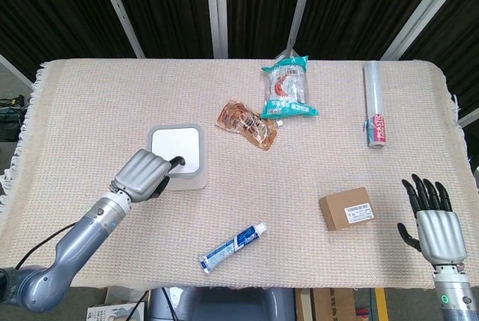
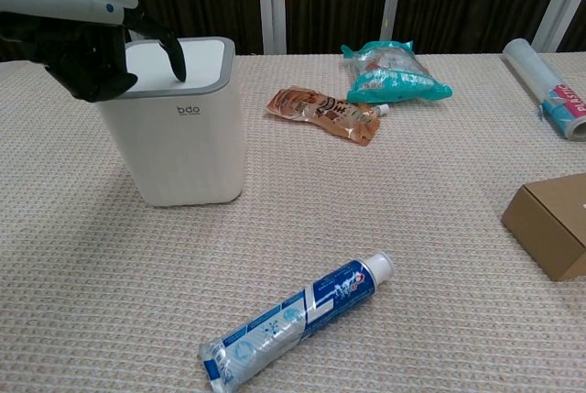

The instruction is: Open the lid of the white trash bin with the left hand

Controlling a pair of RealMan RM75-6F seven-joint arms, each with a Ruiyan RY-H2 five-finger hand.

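Standing shut, the white trash bin (image 1: 177,158) has the curled, empty left hand (image 1: 142,173) fingertip on its lid (image 2: 174,63).

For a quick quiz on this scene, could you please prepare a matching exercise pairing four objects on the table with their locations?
Things:
1. white square plastic trash bin
2. blue and white toothpaste tube
3. brown cardboard box
4. clear plastic film roll

Places:
A. far right of the table, near the back
B. near the front edge, about mid-table
C. under the left robot hand
D. front right, near the open right robot hand

Pairs: 1-C, 2-B, 3-D, 4-A
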